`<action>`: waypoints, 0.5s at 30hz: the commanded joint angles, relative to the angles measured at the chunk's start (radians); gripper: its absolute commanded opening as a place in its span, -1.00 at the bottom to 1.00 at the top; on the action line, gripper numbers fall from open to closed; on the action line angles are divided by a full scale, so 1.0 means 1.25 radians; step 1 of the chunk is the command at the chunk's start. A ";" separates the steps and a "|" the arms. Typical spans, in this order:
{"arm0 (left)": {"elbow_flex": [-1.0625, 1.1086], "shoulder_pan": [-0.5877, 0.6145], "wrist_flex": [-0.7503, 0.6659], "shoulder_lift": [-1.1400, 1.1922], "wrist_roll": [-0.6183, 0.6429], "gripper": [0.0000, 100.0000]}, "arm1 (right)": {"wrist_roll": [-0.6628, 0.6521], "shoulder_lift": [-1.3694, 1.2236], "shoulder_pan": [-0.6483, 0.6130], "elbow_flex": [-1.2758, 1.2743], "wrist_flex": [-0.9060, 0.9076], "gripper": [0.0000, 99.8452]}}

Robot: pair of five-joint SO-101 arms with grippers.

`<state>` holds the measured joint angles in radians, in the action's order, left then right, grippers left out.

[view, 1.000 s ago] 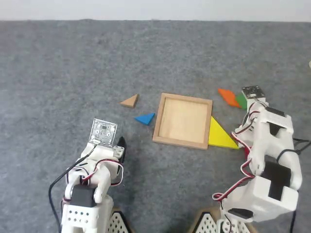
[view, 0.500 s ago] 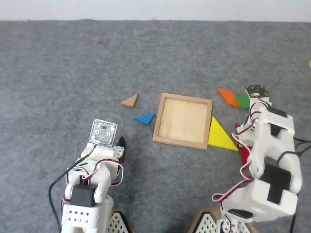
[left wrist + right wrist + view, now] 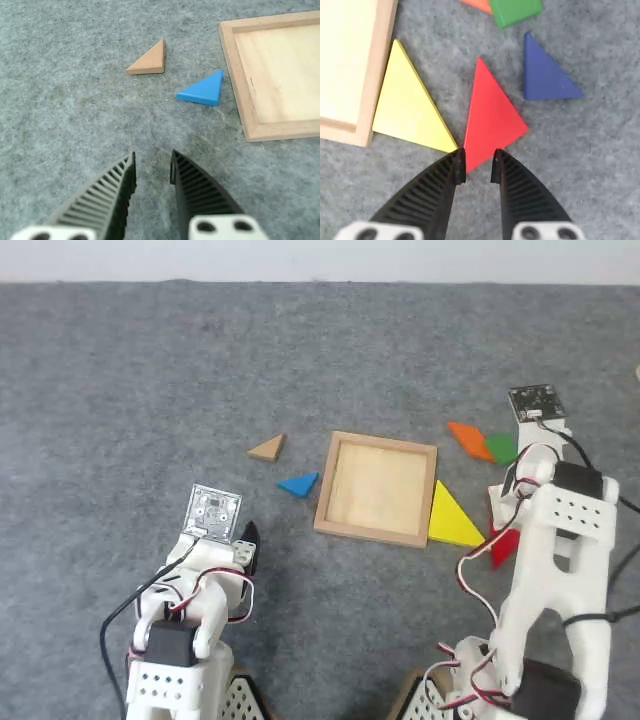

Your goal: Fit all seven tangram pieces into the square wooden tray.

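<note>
Across the counter [image 3: 120, 370] from above, the square wooden tray [image 3: 326, 488] lay empty, the yellow triangle [image 3: 450, 518] touching its rim outside. At the left wrist, the left claw [image 3: 152, 167] hung narrowly parted, holding nothing, short of the blue triangle [image 3: 202, 90]. At the right wrist, the right claw [image 3: 475, 162], slightly apart, straddled a corner of the red triangle [image 3: 492, 117], probably lined up to grip it.
</note>
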<state>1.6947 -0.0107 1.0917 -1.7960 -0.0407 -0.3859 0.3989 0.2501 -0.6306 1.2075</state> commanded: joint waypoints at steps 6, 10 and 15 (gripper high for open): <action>-0.009 -0.005 0.002 -0.011 0.006 -0.78 | 0.037 -0.163 0.010 0.020 -0.088 -0.38; -0.009 -0.005 0.002 -0.011 0.006 -0.78 | 0.038 -0.330 0.012 0.090 -0.111 -0.40; -0.009 -0.005 0.002 -0.011 0.006 -0.78 | 0.044 -0.463 0.006 0.169 -0.109 -0.40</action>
<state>1.6947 -0.0107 1.0917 -1.7960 -0.0407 -0.3429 -0.1396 0.2516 -0.4987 1.0879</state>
